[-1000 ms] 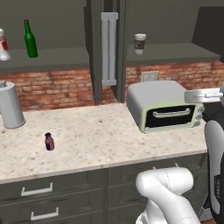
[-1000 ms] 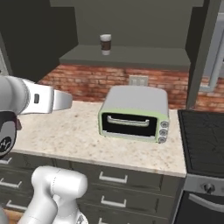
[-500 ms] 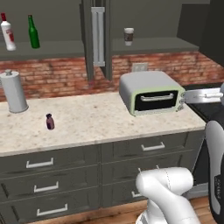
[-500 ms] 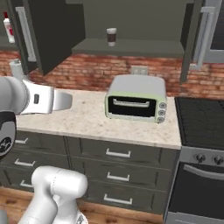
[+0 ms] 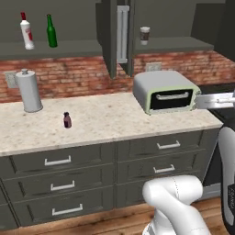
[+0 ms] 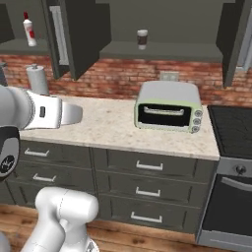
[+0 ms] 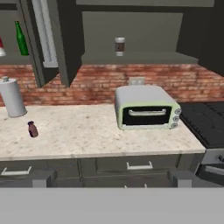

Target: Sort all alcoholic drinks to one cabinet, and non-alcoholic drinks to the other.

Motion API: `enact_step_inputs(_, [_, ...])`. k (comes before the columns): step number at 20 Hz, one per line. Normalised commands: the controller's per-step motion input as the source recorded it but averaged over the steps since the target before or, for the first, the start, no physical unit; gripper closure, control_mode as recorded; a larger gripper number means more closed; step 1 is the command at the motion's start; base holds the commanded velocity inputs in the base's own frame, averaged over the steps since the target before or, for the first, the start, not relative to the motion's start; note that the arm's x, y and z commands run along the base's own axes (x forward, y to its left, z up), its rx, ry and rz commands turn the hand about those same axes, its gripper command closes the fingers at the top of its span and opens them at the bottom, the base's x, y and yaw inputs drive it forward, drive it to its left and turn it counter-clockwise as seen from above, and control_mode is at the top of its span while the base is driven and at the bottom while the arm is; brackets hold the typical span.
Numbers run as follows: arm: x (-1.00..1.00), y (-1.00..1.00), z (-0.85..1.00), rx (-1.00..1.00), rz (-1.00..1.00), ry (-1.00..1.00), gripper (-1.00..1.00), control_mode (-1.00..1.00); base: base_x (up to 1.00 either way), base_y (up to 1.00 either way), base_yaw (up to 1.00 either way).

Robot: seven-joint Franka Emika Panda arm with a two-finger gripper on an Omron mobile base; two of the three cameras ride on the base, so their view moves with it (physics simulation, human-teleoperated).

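Drinks on open shelves, one left on the counter

Left of the toaster oven (image 5: 167, 92): purple bottle (image 5: 67, 120) below, green bottle (image 5: 51, 31) and white bottle (image 5: 26, 31) shelved; its label blurs. Coffee cup (image 5: 144, 35) above. Gripper (image 7: 111, 177) fingers wide, tips cut off

glossy white arm (image 6: 47, 110) of rounded tubular links, tapering to a blunt light-grey end. dark grey joint (image 6: 7, 155) with a small pale mark on its face, plus a small dark rectangle on the white link. bulbous white base link (image 5: 172, 197), smooth, with soft shading.
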Motion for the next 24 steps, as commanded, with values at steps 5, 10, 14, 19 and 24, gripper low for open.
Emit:
enact_step_inputs(5, [0.00, 0.00, 0.00, 0.00, 0.00, 0.00, -1.00, 1.00, -0.05, 0.75, 0.00])
enact_step_inputs(10, [0.00, 0.00, 0.00, 0.00, 0.00, 0.00, -1.00, 1.00, 0.00, 0.67, 0.00])
enact_step_inputs(14, [0.00, 0.00, 0.00, 0.00, 0.00, 0.00, -1.00, 1.00, 0.06, 0.57, 0.00])
enact_step_inputs(19, [0.00, 0.00, 0.00, 0.00, 0.00, 0.00, -1.00, 1.00, 0.27, 0.44, 0.00])
enact_step_inputs(24, [0.00, 0.00, 0.00, 0.00, 0.00, 0.00, -1.00, 1.00, 0.45, 0.32, 0.00])
